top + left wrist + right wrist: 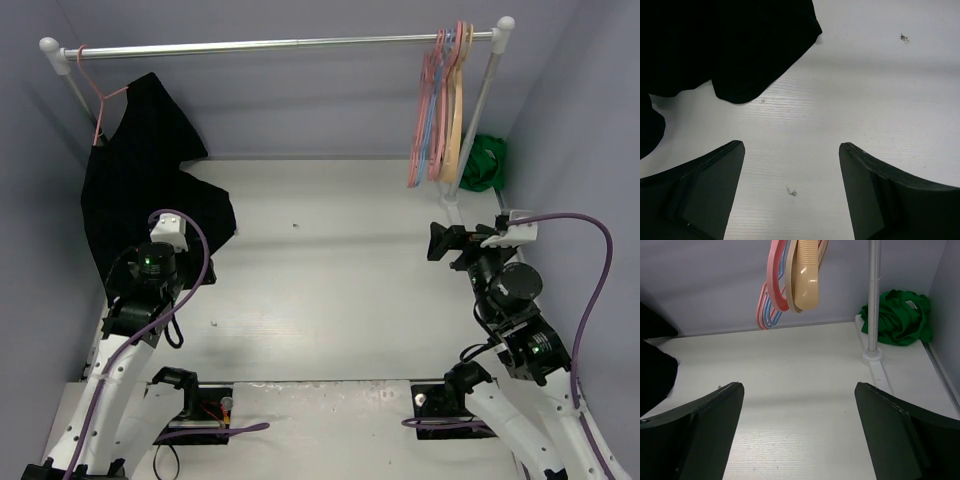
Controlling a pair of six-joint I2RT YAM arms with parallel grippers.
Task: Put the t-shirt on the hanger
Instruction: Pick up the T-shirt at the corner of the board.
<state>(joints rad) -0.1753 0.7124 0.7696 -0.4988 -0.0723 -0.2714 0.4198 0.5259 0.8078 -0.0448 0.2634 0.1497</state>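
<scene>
While both grippers stand with jaws spread, the t-shirt (487, 162) lies crumpled at the table's (330, 290) 2 o'clock corner.
The t-shirt sits just beside the rack post (478, 115), apart from the hanger (771, 270), which hangs on the rail (270, 44) at 1 o'clock with a blue hanger (771, 314) and a tan hanger (805, 280). The left gripper (791, 146) is over bare table, with the black garment (725, 40) at its 11 o'clock. The right gripper (799, 386) grips nothing.
</scene>
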